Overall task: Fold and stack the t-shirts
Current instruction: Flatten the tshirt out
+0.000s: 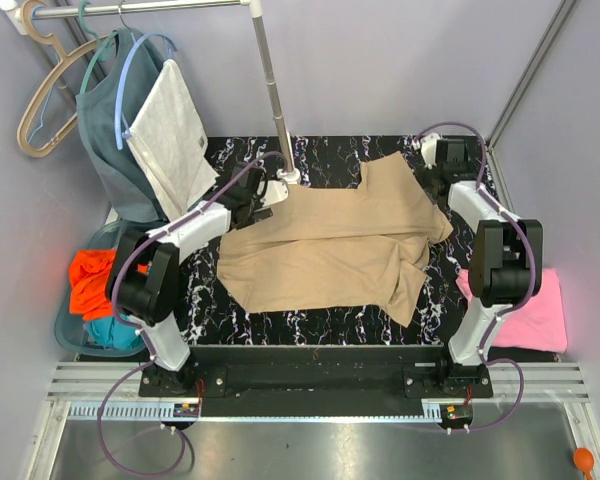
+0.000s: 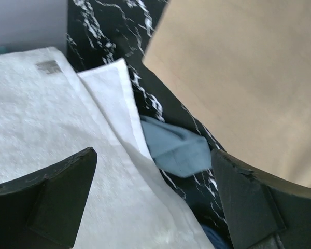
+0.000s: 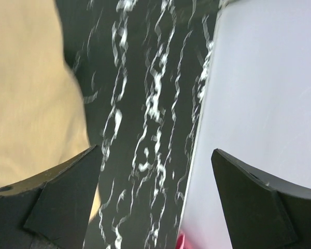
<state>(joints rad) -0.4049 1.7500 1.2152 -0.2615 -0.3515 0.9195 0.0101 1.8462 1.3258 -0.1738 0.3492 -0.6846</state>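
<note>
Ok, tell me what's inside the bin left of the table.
An orange t-shirt and a teal t-shirt, both crumpled, in the bin; anything beneath them is covered.

Hanging towel (image 1: pixel 170 135) hem by open left pincer (image 2: pixel 154 153); near table edge (image 1: pixel 280 328) open.

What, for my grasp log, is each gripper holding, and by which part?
Nothing is held. The left gripper is open above the white towel, the right gripper open above the table beside the tan t-shirt; neither pair of fingers pinches cloth.
</note>
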